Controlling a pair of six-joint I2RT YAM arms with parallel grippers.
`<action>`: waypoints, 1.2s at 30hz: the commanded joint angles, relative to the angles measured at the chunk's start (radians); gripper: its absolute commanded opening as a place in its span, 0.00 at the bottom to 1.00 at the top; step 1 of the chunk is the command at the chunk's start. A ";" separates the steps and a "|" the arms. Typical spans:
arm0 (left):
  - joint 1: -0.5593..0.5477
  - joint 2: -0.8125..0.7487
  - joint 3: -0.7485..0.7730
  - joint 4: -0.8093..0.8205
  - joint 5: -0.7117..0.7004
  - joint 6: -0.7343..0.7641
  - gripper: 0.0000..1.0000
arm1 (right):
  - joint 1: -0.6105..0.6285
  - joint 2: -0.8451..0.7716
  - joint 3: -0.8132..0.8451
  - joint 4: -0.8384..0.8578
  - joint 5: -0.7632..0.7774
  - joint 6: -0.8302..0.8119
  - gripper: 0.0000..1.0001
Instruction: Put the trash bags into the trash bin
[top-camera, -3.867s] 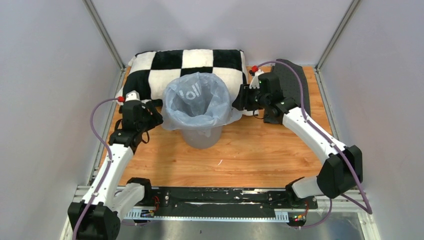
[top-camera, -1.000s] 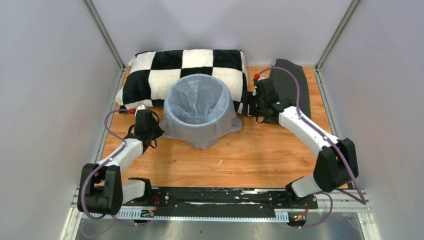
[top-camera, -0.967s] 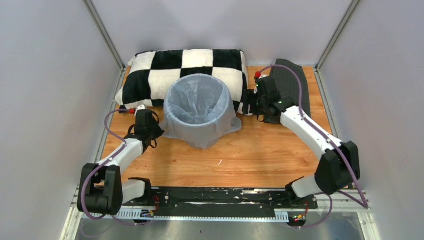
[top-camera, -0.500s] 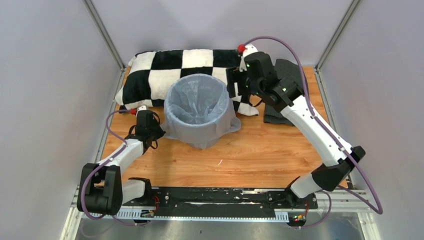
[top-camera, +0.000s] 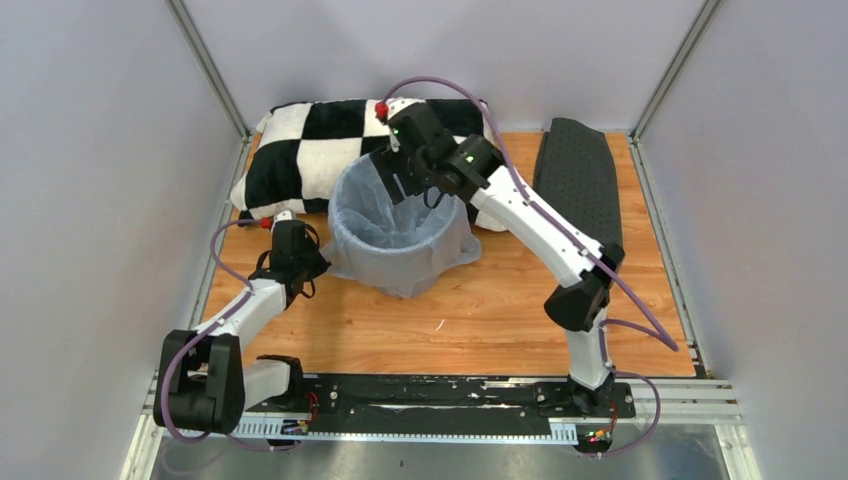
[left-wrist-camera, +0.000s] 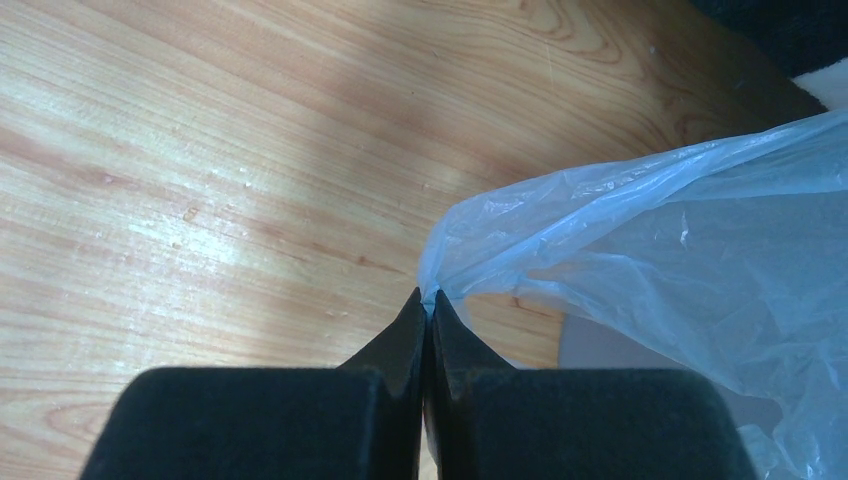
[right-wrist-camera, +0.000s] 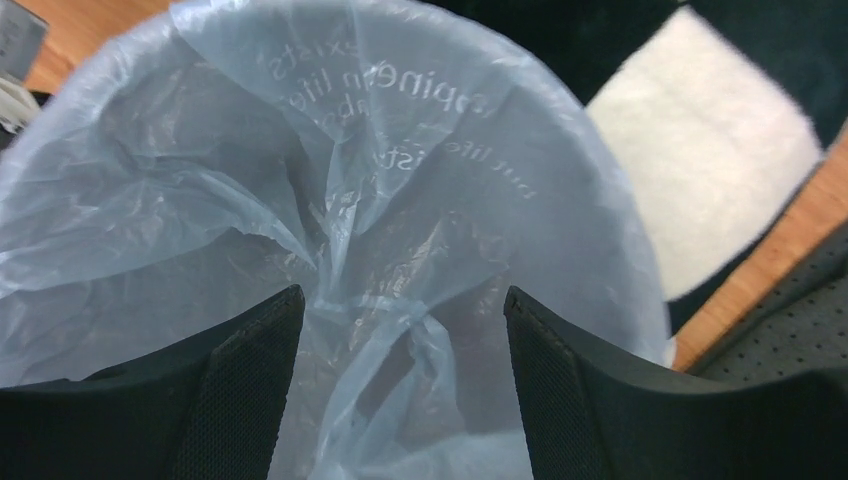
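Note:
The pale blue trash bag (top-camera: 400, 215) lines the trash bin and its hem drapes down over the rim to the table. The bin is almost all covered; a strip of its grey wall (left-wrist-camera: 605, 350) shows under the hem. My left gripper (top-camera: 306, 262) sits low at the bin's left, shut on a corner of the bag's hem (left-wrist-camera: 470, 225); its tips (left-wrist-camera: 427, 300) pinch the plastic. My right gripper (top-camera: 392, 188) hangs over the bin's far rim, pointing down into the mouth. It stands open (right-wrist-camera: 400, 300) above the bag's crinkled inside (right-wrist-camera: 380, 170), with nothing between its fingers.
A black-and-white checkered pillow (top-camera: 310, 150) lies just behind the bin. A dark grey textured mat (top-camera: 580, 180) lies along the back right. Bare wooden tabletop (top-camera: 500, 310) stretches in front of the bin. Metal frame posts stand at the back corners.
My right arm has lifted away from the bin's right side and swung left, over the far rim. The left arm has come down and its gripper has shut on the hem.

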 joint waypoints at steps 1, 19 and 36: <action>-0.007 -0.018 -0.012 0.002 0.003 -0.002 0.00 | 0.020 0.093 0.073 -0.110 -0.053 -0.021 0.75; -0.008 -0.024 -0.005 0.005 0.008 0.005 0.00 | 0.025 0.149 -0.130 -0.119 -0.125 0.009 0.67; -0.008 -0.029 0.005 0.007 0.024 -0.002 0.05 | -0.008 0.235 -0.193 -0.117 -0.171 0.002 0.61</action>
